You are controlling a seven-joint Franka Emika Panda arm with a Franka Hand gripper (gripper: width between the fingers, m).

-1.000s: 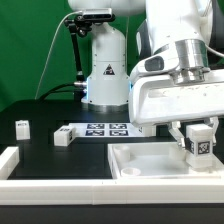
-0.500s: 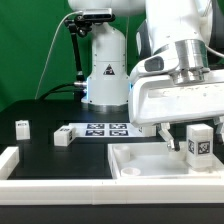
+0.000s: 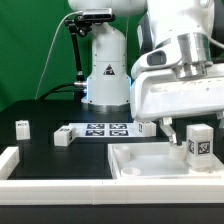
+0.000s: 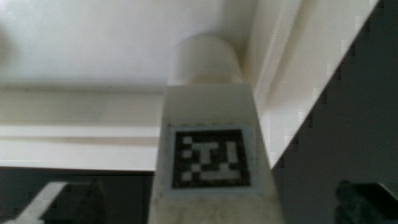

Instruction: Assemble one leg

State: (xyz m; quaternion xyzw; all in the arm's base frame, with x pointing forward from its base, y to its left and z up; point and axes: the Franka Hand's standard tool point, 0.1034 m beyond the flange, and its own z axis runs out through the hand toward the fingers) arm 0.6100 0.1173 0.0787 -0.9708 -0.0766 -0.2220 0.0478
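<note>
The arm is working on the mounting step. The leg [image 3: 200, 142] is standing upright at a near corner of the white tray-like top [image 3: 150, 163], which is lying along the worktop's near edge, toward the corner on the exterior view's right. The jaws are hanging around the leg with a gap on either side, apart and not pressing on it as far as both views are showing. One finger [image 3: 171, 130] is sitting clear of the block on the exterior view's left.

I am judging that the leg is resting in its corner seat but is not yet shown to be tight. The next move is therefore calling for the jaws to close squarely on the block's sides and turn it about its upright axis without tipping it.

The exterior view is giving the layout. A spare leg [image 3: 22, 126] and a second spare leg [image 3: 63, 137] are lying toward the far edge on the exterior view's left, and the marker board [image 3: 105, 129] is lying beside them. None of these is showing in the wrist view.

The wrist view is looking along the leg [image 4: 210, 150], with its tag facing the camera and a rounded end beyond the tag meeting the pale top [image 4: 89, 100]. The leg is lying centred in the picture. How far that end is seated is staying hidden in both views.
</note>
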